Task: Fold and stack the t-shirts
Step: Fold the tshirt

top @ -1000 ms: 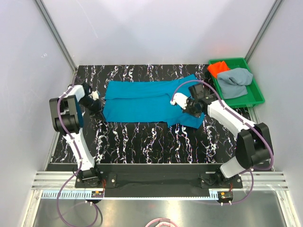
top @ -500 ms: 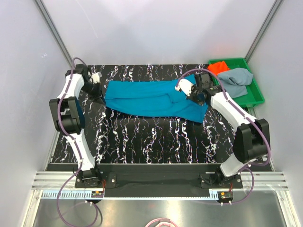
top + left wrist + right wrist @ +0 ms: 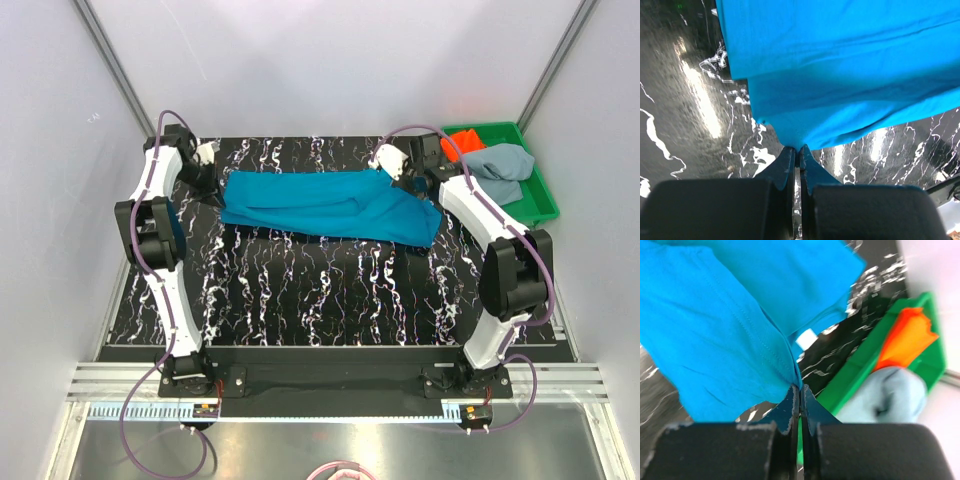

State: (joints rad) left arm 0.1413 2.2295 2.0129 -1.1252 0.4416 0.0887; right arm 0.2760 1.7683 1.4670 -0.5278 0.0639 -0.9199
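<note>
A teal-blue t-shirt [image 3: 325, 205] stretches in a long band across the far half of the black marbled table [image 3: 330, 290]. My left gripper [image 3: 210, 172] is shut on its left end, and the cloth [image 3: 840, 75] hangs from the closed tips [image 3: 800, 149]. My right gripper [image 3: 398, 170] is shut on the shirt's upper right corner; in the right wrist view the fabric [image 3: 720, 320] is pinched at the tips [image 3: 800, 387]. An orange-red t-shirt [image 3: 461, 143] and a grey-blue t-shirt [image 3: 497, 165] lie bunched in the green tray [image 3: 545, 205].
The green tray stands at the table's far right corner, close to the right of my right gripper; its rim [image 3: 860, 365] shows just past the tips. White walls and metal frame posts [image 3: 125, 80] enclose the table.
Both grippers have carried the teal-blue shirt's near edge away from me toward the back of the table. The shirt has narrowed into a folded band and shifted farther back.
</note>
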